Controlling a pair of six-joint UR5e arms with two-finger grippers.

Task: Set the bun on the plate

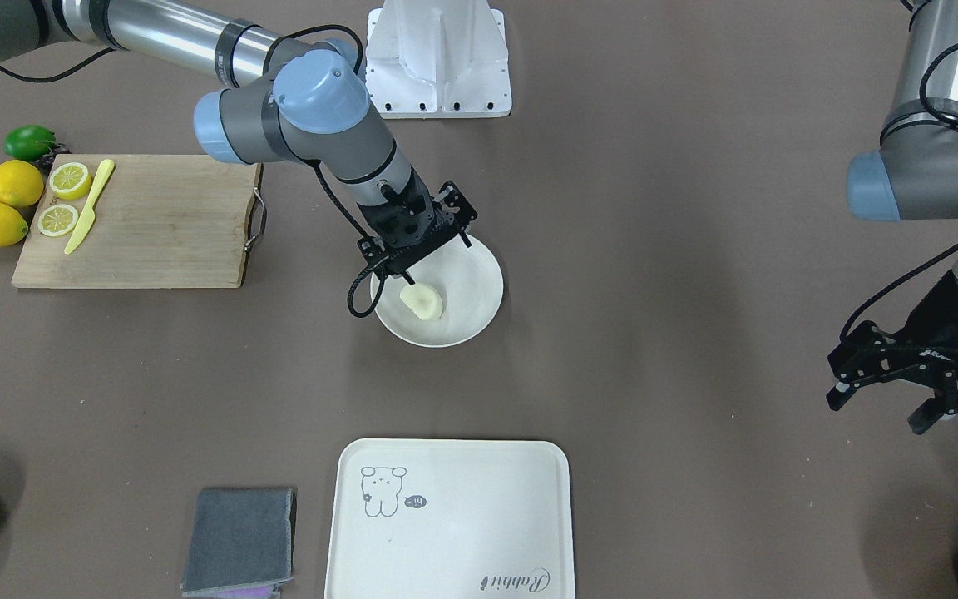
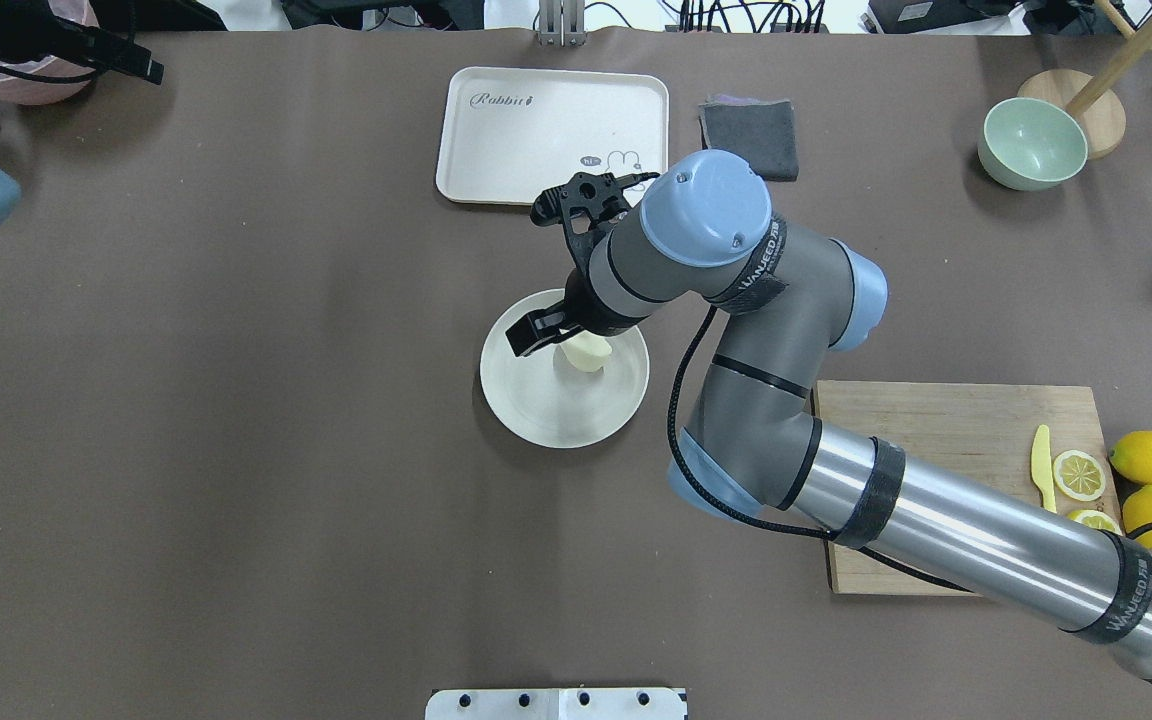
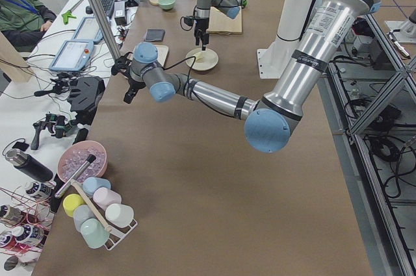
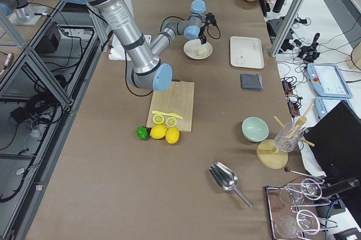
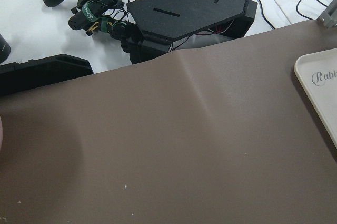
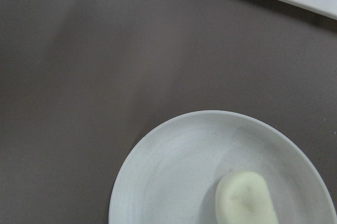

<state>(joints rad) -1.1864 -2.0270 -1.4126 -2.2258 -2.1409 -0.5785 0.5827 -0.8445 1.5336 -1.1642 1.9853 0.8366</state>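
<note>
The pale cream bun (image 1: 422,302) lies on the round off-white plate (image 1: 479,283) at mid-table, toward the plate's side nearest the right arm. My right gripper (image 1: 419,258) hangs just above the bun, open, its fingers spread and nothing held between them. In the overhead view one black finger (image 2: 528,337) stands left of the bun (image 2: 586,353); the other finger is hidden under the wrist. In the right wrist view the bun (image 6: 245,200) rests free on the plate (image 6: 168,171). My left gripper (image 1: 878,408) hovers open far off at the table's side.
A cream tray with a cartoon bear (image 1: 462,532) lies beyond the plate, a folded grey cloth (image 1: 239,539) beside it. A wooden cutting board (image 1: 155,220) holds lemon slices and a yellow knife, with whole lemons next to it. A pale green bowl (image 2: 1031,143) sits far right.
</note>
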